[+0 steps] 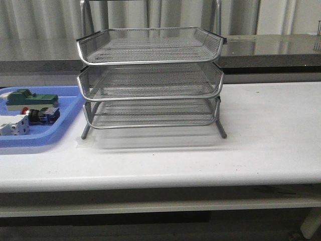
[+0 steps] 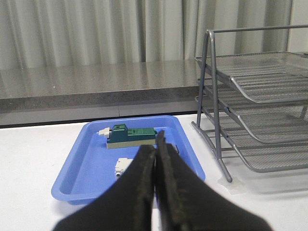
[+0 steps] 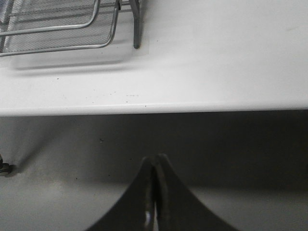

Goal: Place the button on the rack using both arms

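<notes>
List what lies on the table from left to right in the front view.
Blue tray holding the white block, the green block and the button → the rack → bare white table.

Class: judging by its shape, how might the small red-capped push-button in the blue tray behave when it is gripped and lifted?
The red-capped, black-bodied push-button lies on its side in the blue plastic tray; its round body would probably roll if nudged. It looks rigid, so pinching should not deform it. Being small, it is probably light.
</notes>
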You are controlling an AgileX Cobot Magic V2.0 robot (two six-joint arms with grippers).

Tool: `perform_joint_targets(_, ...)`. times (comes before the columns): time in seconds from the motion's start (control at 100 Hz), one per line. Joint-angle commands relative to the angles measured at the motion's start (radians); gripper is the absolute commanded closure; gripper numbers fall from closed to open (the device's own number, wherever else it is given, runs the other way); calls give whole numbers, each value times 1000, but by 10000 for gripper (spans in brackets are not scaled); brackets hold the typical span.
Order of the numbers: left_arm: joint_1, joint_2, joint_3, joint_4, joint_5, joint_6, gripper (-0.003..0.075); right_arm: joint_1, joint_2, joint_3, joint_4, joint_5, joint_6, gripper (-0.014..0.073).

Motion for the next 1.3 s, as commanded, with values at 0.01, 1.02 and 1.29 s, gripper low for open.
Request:
perform_joint_targets(0.01, 1, -35, 46, -9, -81, -9, 716, -4, 18, -37, 34, -72, -3, 620)
perform_joint_targets(1.02, 1, -35, 46, -9, -81, -9, 716, -2, 428, -37, 1017, -344, -646, 130)
perform_joint_targets(1.29, 1, -35, 46, -9, -81, -9, 716, -2, 645, -71, 1532, -296, -1129, 130)
